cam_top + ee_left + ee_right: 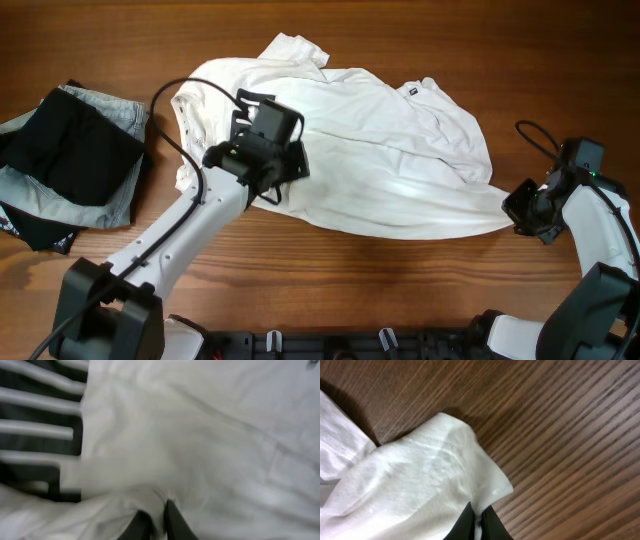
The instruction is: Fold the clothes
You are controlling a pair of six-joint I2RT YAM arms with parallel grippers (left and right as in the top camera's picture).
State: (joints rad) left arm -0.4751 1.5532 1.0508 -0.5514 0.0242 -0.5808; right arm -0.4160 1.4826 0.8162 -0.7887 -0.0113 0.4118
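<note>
The clothes [400,150], one large wrinkly white shirt, lie spread across the middle of the wooden table [350,290], with a small dark neck label [411,90] near the far edge. My left gripper [288,168] is raised above the shirt's left half. In the left wrist view its fingers [175,522] are shut on a raised fold of the clothes [200,435], and that picture is blurred. My right gripper [515,205] sits at the shirt's right tip. In the right wrist view this gripper [479,522] is shut on a hemmed corner of the clothes [420,470], just above the wood.
A black folded garment [75,150] lies on a pale grey-blue one [125,115] at the table's left end. A black cable [185,150] loops over the shirt's left edge by the left arm. Bare wood [560,435] runs to the right of the held corner.
</note>
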